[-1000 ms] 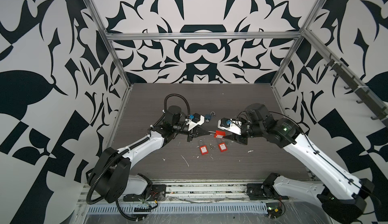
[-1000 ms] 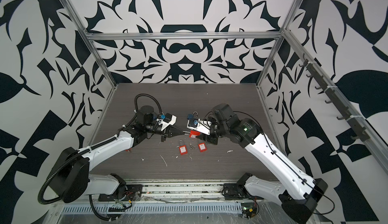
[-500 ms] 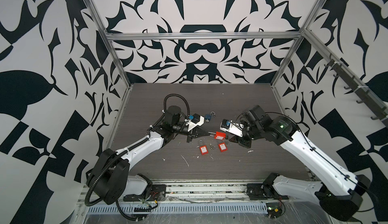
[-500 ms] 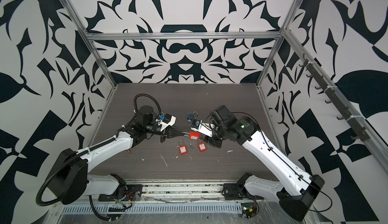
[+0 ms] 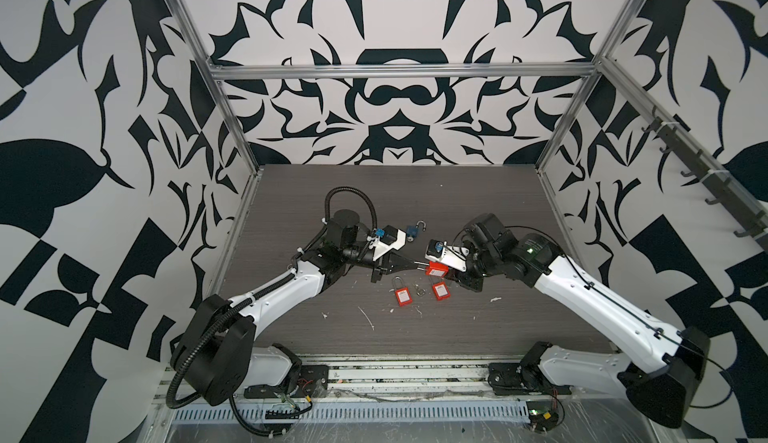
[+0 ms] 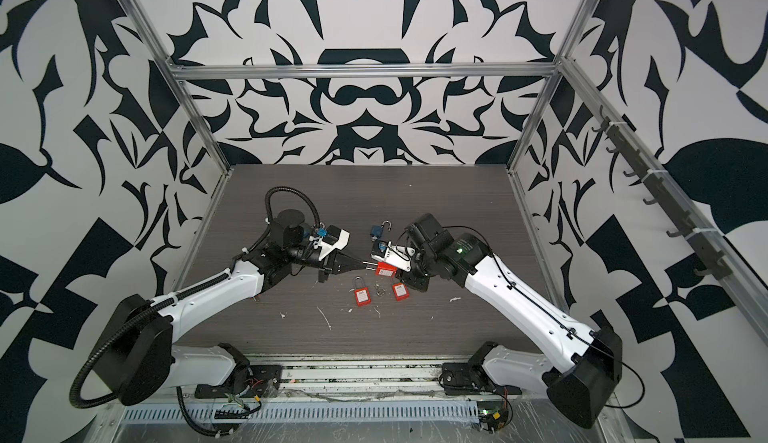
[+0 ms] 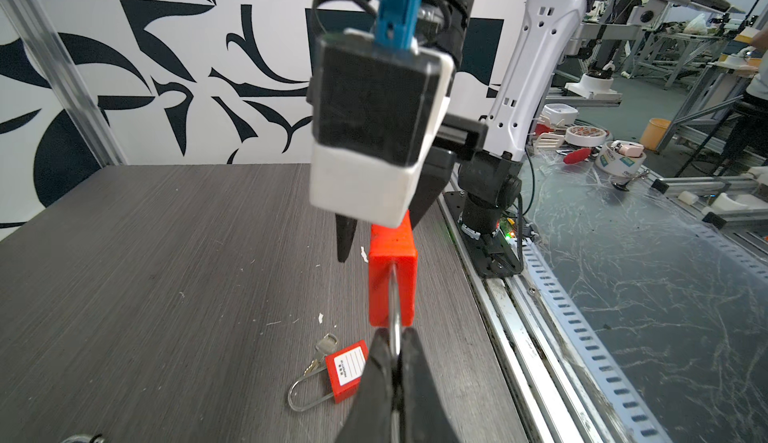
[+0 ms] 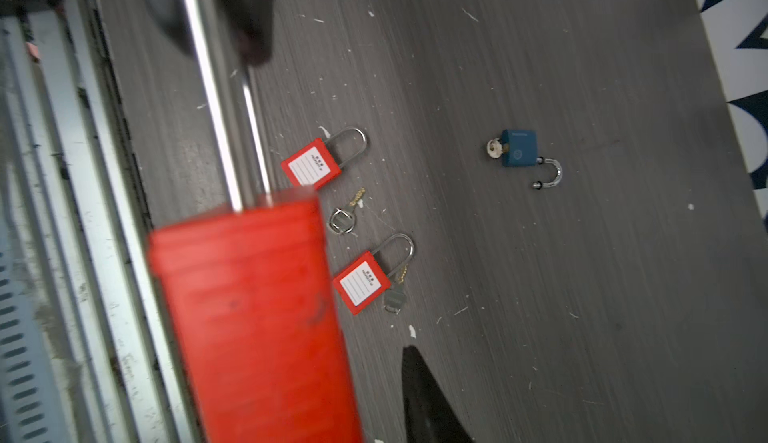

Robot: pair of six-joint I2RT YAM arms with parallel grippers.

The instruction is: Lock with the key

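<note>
A red padlock [image 5: 436, 270] [image 7: 390, 279] hangs level above the table's middle. My left gripper [image 5: 417, 266] [image 7: 395, 353] is shut on its steel shackle [image 7: 395, 316]. My right gripper [image 5: 445, 274] stands open around the lock's red body [image 8: 257, 316]. One of its fingers [image 8: 419, 395] is clearly apart from the body. In the left wrist view the opposite finger [image 7: 428, 200] rests against the body's far side. A loose key on a ring [image 5: 419, 290] [image 8: 347, 214] lies on the table just below the held lock.
Two more red padlocks [image 5: 403, 297] [image 5: 439, 290] lie on the table [image 5: 498, 328] beside the loose key, one [image 8: 361, 283] with another key by its shackle. Behind the grippers lies a blue padlock [image 5: 414, 231] [image 8: 517, 148], shackle open and key in. The front rail [image 5: 415, 374] edges the table.
My right gripper's jaws have narrowed around the red padlock's body and its wrist has shifted slightly. The left gripper and the lock have barely moved.
</note>
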